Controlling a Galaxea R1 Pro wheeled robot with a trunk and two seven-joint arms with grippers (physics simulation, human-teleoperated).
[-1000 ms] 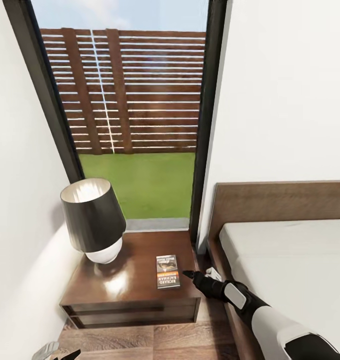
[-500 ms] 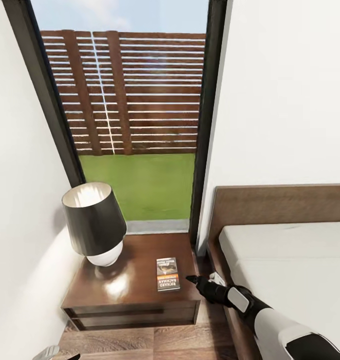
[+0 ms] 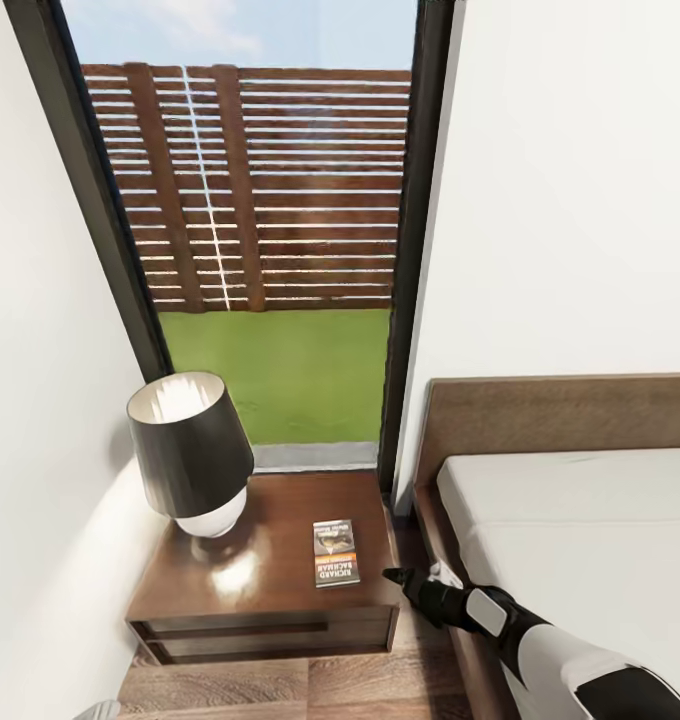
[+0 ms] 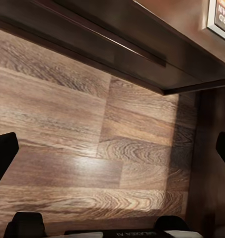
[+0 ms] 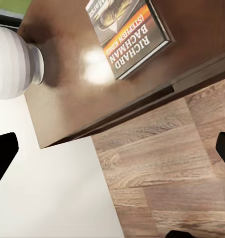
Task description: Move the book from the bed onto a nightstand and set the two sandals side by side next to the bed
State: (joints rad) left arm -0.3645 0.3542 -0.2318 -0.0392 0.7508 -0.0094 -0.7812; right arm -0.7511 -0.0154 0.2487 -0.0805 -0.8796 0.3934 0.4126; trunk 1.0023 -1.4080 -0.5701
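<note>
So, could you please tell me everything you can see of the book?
The book is a thin paperback with a dark cover, an orange band and white lettering reading RICHARD BACHMAN. It lies flat and closed, cover up, on the glossy dark-brown nightstand, near its front right corner, apart from the lamp. Nothing else touches it; the right end effector hangs just off the nightstand's edge, open.

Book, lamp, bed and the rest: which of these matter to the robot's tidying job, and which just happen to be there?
Part of the job:
- book, lying flat on the nightstand
- bed, beside the nightstand
- right gripper, open, beside the nightstand's corner

Just there:
- lamp on the nightstand
- window with fence and lawn outside
- wood floor
</note>
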